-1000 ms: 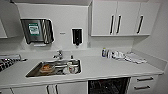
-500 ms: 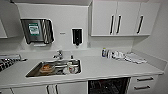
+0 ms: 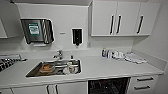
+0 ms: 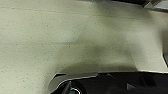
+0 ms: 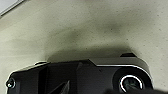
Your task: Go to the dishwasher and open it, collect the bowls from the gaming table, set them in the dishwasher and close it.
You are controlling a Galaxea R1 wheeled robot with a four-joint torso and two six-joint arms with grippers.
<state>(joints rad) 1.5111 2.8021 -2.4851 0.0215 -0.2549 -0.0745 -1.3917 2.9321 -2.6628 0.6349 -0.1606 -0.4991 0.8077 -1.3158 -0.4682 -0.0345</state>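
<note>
Kitchenette counter, left to right — paper-towel dispenser point(image 3: 37, 30) on the wall; steel sink point(image 3: 53, 68) holding dishes; black soap dispenser point(image 3: 77, 36); bottles point(image 3: 107, 53) by the back wall; white upper cabinets point(image 3: 125, 18). The dishwasher point(image 3: 109, 85) — below the counter, right of the sink, dark interior exposed. Wrist views: speckled floor point(image 4: 62, 37); claw state, either arm: cannot tell.

The dishwasher point(image 3: 108, 86) is cut off by the picture's lower edge, its dark inside unreadable. Items in the sink point(image 3: 32, 72) and small bottles point(image 3: 106, 53) on the surface are too blurred to identify.
</note>
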